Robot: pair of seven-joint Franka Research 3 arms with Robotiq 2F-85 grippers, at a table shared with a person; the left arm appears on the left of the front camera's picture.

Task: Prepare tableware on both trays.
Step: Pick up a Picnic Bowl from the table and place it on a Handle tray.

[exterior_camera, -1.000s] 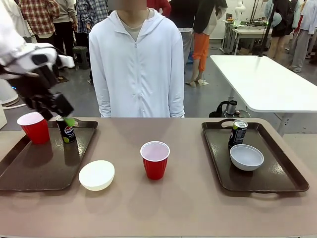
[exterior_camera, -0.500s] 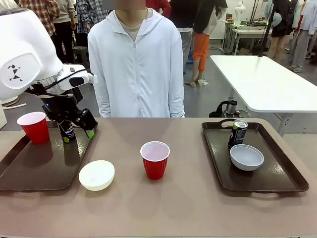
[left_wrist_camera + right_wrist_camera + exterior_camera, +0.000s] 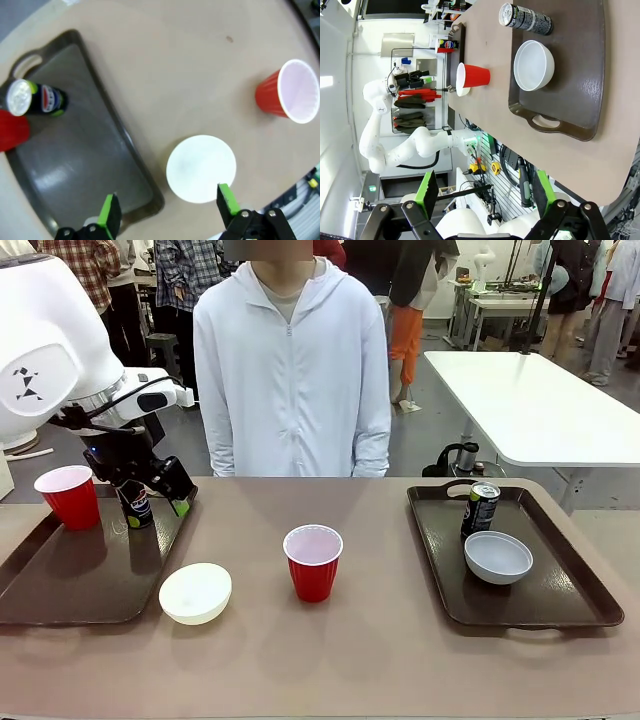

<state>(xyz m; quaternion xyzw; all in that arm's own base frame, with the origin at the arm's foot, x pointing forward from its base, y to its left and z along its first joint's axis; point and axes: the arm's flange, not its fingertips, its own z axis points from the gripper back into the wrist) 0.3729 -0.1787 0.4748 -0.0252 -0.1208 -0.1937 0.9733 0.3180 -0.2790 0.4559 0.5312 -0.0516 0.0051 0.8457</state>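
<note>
Both jaws spread; left tray (image 3: 80, 580) holds cup (image 3: 70, 498), can (image 3: 135, 506); right tray (image 3: 560, 590) can (image 3: 481, 508), bowl (image 3: 498, 557).

A person (image 3: 290, 370) in a white zip hoodie stands behind the brown table (image 3: 380, 640), a white table (image 3: 530, 405) farther right.

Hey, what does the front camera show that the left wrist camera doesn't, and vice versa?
Front adds: the person, the right tray holding the right can and right bowl. Left wrist adds: a top-down look between the open fingers of the left gripper. Both share: the left tray with left cup and left can, the loose bowl, the middle cup.
</note>
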